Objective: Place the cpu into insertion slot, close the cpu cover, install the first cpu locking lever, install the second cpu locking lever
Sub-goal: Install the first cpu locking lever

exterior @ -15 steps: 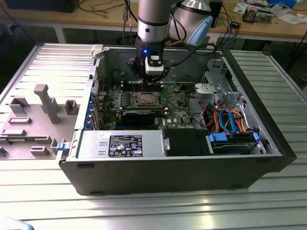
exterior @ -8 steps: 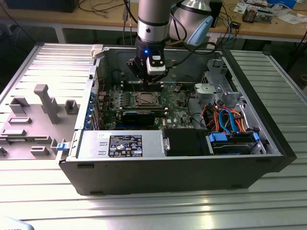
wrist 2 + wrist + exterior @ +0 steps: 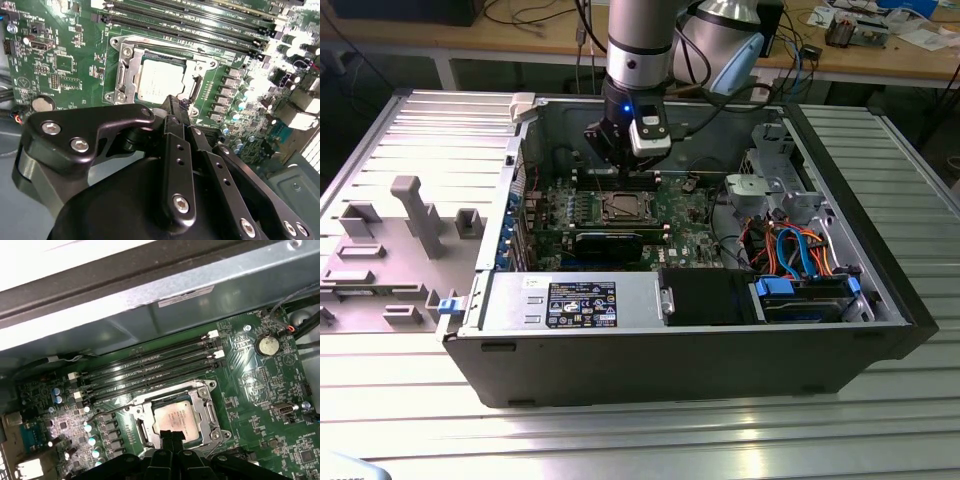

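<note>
The cpu point(image 3: 160, 80) point(image 3: 175, 417) lies flat in the insertion slot point(image 3: 623, 207) on the green motherboard, its dull silver top showing. The cpu cover point(image 3: 125, 70) point(image 3: 206, 410) is down, its silvery frame around the chip. A thin wire lever point(image 3: 114, 408) sticks out from one side of the socket. My gripper point(image 3: 172, 102) point(image 3: 172, 436) point(image 3: 620, 165) hangs just above the socket's edge with its black fingers together and nothing visible between them.
Long memory slots point(image 3: 150, 370) run beside the socket, and a coin battery point(image 3: 267, 345) sits nearby. The case walls point(image 3: 670, 370) enclose the board. A drive cage with blue and orange cables point(image 3: 800, 250) stands at the exterior view's right, and a grey fixture point(image 3: 400, 240) at its left.
</note>
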You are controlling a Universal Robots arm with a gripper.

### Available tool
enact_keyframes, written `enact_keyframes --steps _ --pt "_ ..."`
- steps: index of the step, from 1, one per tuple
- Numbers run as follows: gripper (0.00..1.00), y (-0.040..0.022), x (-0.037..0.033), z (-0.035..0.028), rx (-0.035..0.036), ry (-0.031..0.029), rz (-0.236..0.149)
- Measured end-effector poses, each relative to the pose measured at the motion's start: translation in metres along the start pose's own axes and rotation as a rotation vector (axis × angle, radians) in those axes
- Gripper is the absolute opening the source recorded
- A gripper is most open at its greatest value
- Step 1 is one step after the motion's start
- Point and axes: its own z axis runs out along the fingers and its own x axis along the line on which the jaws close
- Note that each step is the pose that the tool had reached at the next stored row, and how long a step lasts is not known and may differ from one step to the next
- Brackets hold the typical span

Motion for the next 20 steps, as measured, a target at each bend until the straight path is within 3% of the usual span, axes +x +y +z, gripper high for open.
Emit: enact_keyframes --steps 11,20 --pt "0.11 0.0 0.0 0.0 0.0047 -0.0001 -0.104" --pt "0.11 0.0 0.0 0.0 0.0075 -0.0001 -0.165"
